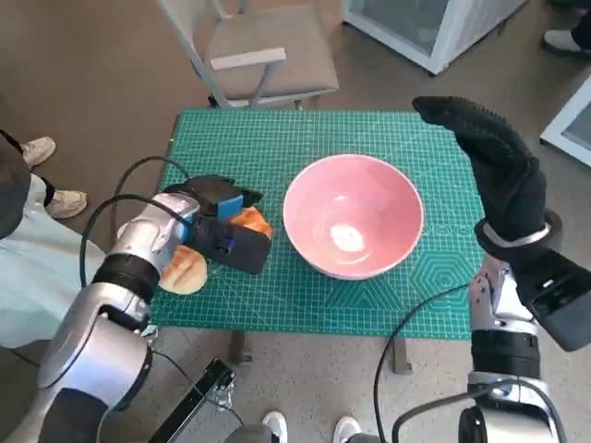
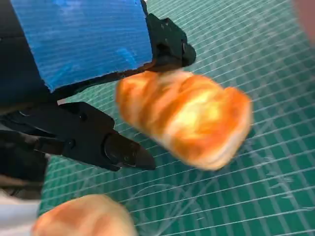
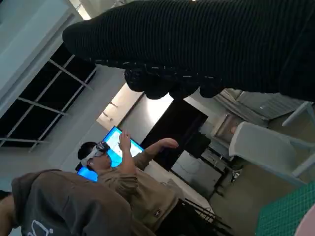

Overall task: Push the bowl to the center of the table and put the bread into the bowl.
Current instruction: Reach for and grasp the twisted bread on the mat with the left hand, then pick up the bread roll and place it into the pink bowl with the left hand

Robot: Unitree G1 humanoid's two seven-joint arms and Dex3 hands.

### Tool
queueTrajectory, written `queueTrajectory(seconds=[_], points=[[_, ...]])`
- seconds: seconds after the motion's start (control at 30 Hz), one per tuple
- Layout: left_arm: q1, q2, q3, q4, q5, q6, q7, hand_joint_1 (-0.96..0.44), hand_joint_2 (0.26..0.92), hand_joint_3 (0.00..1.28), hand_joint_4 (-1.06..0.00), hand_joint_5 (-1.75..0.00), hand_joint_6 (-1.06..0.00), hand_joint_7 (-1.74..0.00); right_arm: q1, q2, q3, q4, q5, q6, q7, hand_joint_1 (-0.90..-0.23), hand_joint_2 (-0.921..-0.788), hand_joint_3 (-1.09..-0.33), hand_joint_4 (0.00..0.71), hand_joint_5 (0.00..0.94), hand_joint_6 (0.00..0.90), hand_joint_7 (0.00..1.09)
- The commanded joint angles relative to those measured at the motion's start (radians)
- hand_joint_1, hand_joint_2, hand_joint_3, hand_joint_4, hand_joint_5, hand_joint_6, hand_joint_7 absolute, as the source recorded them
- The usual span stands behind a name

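Note:
The pink bowl (image 1: pixel 353 217) stands upright and empty a little right of the middle of the green mat (image 1: pixel 277 138). Its rim shows in a corner of the right wrist view (image 3: pixel 309 227). My left hand (image 1: pixel 220 221) is at the bowl's left and holds a golden bread roll (image 1: pixel 252 222) between its black fingers (image 2: pixel 170 42). The roll (image 2: pixel 184 118) looks blurred and lies on the mat (image 2: pixel 256 196). A second, round bread (image 1: pixel 183 270) (image 2: pixel 83 216) lies on the mat near my left wrist. My right hand (image 1: pixel 494 166) is raised at the bowl's right, its fingers stretched out and holding nothing.
A grey chair (image 1: pixel 263 46) stands beyond the table's far edge, a white cabinet (image 1: pixel 434 23) behind it to the right. A person's leg and shoes (image 1: pixel 37 175) are at the left. Cables (image 1: pixel 129 185) loop over my left forearm. A person wearing a headset (image 3: pixel 113 167) shows in the right wrist view.

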Motion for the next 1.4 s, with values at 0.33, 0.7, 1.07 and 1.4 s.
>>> queueTrajectory(seconds=[0.33,0.7,1.07,1.4], points=[[-0.012,0.028,-0.013,0.04,0.003,-0.093,0.066,0.0,0.92,0.15,-0.58,-1.27,-0.56,-1.21,0.04,-0.01,-0.001,-0.02,0.005,0.015,-0.007,-0.664,-0.921,-0.709,0.284,0.004,-0.001,0.67],[-0.062,0.077,0.069,0.03,-0.062,-0.093,0.038,0.0,0.921,0.15,-0.56,-1.22,-0.57,-1.3,0.038,-0.003,0.002,-0.023,0.003,0.018,-0.014,-0.664,-0.921,-0.708,0.283,0.002,-0.001,0.65],[-0.148,0.163,0.203,-0.039,-0.173,-0.138,0.019,0.0,0.921,0.14,-0.6,-1.19,-0.57,-1.3,0.031,-0.003,0.001,-0.01,0.011,0.013,-0.005,-0.664,-0.921,-0.707,0.28,0.0,-0.001,0.65],[-0.125,0.177,0.301,-0.254,-0.251,-0.219,0.094,0.0,0.92,0.11,-0.63,-1.21,-0.59,-1.22,0.018,-0.001,0.002,0.01,0.011,0.005,-0.002,-0.657,-0.921,-0.708,0.28,0.0,-0.001,0.65]])
